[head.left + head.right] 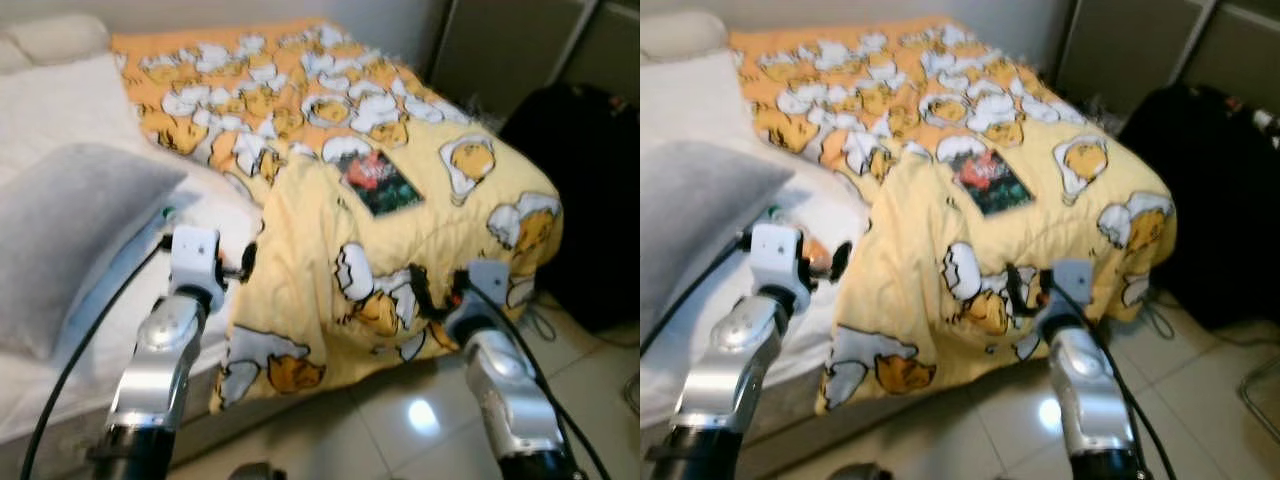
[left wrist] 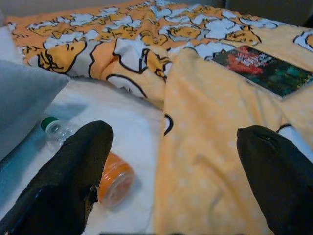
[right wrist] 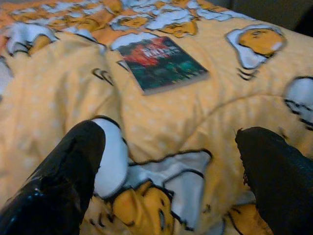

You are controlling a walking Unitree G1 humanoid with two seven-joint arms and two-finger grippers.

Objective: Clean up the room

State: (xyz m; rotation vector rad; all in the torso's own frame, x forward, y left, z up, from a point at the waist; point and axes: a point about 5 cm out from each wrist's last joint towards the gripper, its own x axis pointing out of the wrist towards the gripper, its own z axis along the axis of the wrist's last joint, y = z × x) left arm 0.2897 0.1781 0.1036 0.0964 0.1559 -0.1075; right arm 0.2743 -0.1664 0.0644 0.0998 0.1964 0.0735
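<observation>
Left eye view: robot stands at the bed (image 1: pixel 60 110) corner, both arms raised toward it. Yellow quilt (image 1: pixel 330 270) is bunched, hanging over the bed edge at center and lower right. Book (image 1: pixel 380 182) lies on the quilt, center frame. Grey pillow (image 1: pixel 70 230) at left. Left end effector (image 1: pixel 235 265) is at the quilt's left edge; right end effector (image 1: pixel 432 290) is against the hanging fold, lower center-right. Looks like the approach step, nothing picked yet. Black bag (image 1: pixel 590 200) at right crowds the bed corner; tiled floor (image 1: pixel 400 420) below is open.

Right eye view: same scene; a bit of orange shows by the left end effector.

Left wrist view: fingers (image 2: pixel 73 171) spread wide, empty. Bottle (image 2: pixel 83 161) with green cap and orange label lies on the white sheet, lower left, just beyond one finger, touching the pillow edge. Quilt edge runs down the middle of the frame. Likely next target: shift toward the bottle, close across its body, avoid catching the quilt.

Right wrist view: fingers (image 3: pixel 63 176) wide apart, holding nothing, over the quilt fold. Book in upper center, ahead and apart from the fingers. Reaching it needs a forward move over soft cloth; flat book is hard to pinch.
</observation>
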